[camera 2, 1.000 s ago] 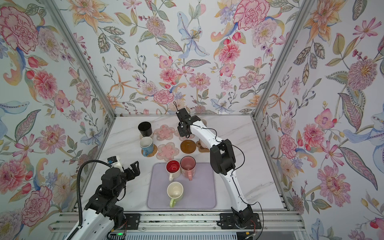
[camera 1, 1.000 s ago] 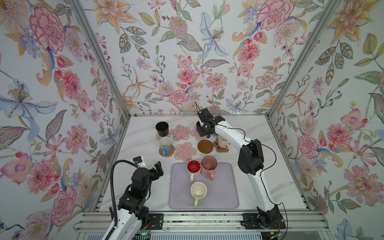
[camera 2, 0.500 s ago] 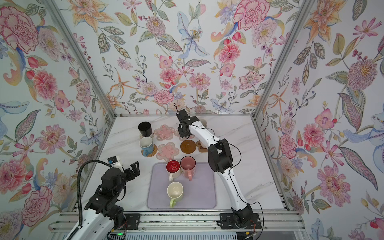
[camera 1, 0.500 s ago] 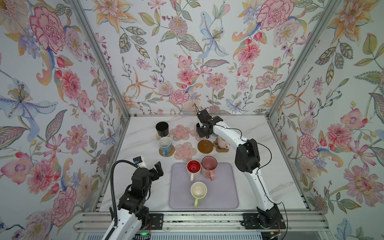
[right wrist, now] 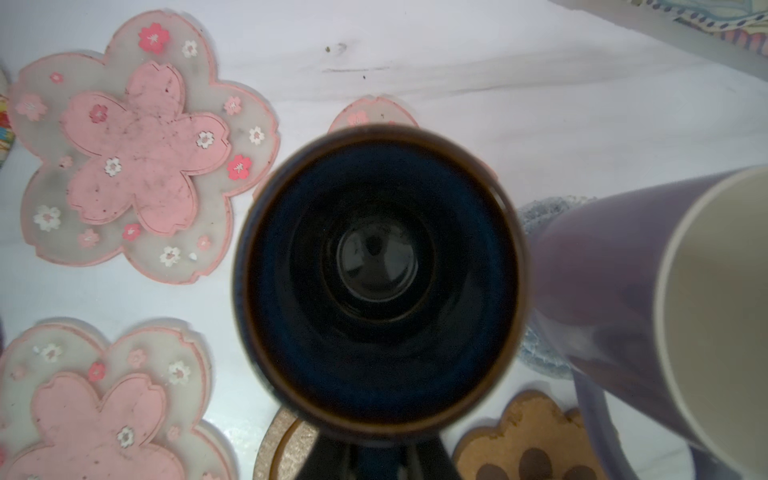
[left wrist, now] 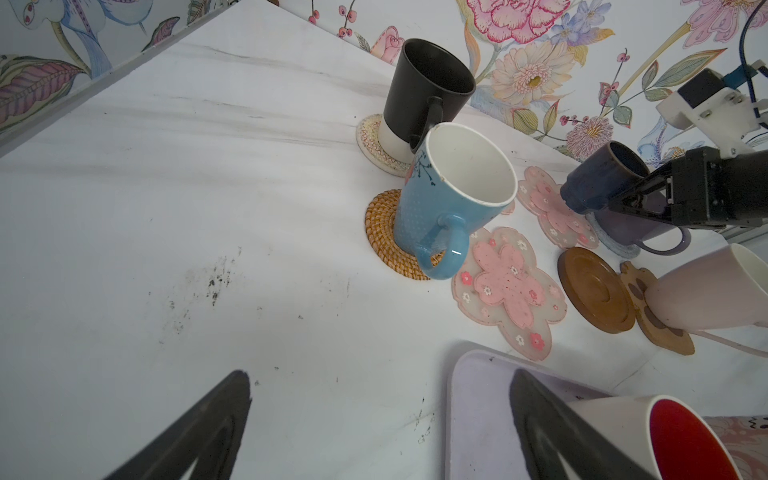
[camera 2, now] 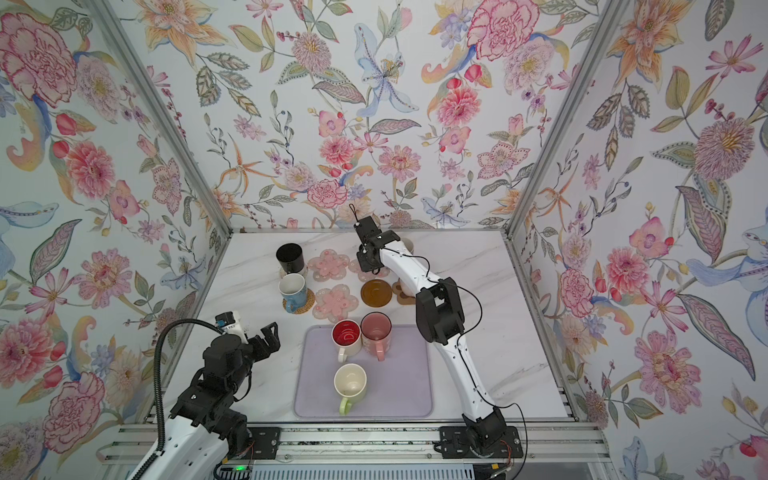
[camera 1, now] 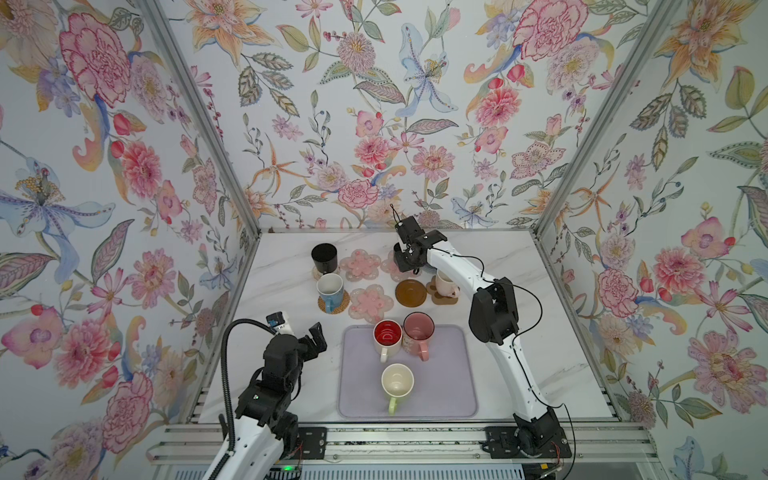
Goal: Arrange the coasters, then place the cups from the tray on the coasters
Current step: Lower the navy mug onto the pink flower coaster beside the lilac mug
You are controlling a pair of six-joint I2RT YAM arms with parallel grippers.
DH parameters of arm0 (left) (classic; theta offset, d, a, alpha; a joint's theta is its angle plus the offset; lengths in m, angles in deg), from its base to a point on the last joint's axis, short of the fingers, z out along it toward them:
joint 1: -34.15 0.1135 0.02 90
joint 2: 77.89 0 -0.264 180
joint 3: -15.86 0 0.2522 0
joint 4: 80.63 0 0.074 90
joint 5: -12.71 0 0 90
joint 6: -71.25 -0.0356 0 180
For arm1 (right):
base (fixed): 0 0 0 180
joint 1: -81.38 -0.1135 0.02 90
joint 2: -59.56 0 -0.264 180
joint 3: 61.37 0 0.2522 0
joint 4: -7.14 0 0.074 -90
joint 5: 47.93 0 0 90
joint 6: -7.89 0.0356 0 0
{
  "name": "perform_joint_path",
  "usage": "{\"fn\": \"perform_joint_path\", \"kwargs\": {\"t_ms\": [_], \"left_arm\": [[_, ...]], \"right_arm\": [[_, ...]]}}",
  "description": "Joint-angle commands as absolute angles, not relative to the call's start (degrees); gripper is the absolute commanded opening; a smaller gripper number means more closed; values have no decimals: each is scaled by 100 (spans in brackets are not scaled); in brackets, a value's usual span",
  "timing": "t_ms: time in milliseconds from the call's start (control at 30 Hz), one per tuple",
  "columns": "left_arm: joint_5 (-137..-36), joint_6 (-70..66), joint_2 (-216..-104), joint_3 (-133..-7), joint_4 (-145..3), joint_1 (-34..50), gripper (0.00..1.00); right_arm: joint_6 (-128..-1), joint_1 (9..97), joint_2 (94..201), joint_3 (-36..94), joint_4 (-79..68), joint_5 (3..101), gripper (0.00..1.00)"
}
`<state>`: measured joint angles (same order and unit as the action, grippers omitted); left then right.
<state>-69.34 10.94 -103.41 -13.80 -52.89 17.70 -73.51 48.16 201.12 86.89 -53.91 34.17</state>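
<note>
One small navy mug (right wrist: 376,274) hangs clamped in the right claw (camera 1: 405,267), upper centre in a top view, directly over a pink flower coaster (right wrist: 374,114); the left claw (camera 1: 314,337), wide, idles lower left near the lavender tray (camera 1: 449,374).

No legible text, brand, number or sign anywhere. On light blue cup (left wrist: 440,216) painted sprig only, no lettering; tray (camera 1: 449,374), pink flower coasters (right wrist: 141,145) unmarked.

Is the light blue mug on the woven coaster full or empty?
Empty. The light blue mug shows a bare white inside with no liquid in the left wrist view, and also in a top view.
</note>
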Motion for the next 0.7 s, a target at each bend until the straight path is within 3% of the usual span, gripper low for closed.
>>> {"fn": "perform_joint_path", "kwargs": {"t_ms": [0,667], "left_arm": [[-6837,1051,-10338,-1548,-5232,1818,99],[-6815,1043,-10354,-1548,-5219,1824,99]], "right_arm": [[-7422,4850,20290,8962,-5293,3412,0],[-7376,4837,20475,8986,-5292,3491,0]]}}
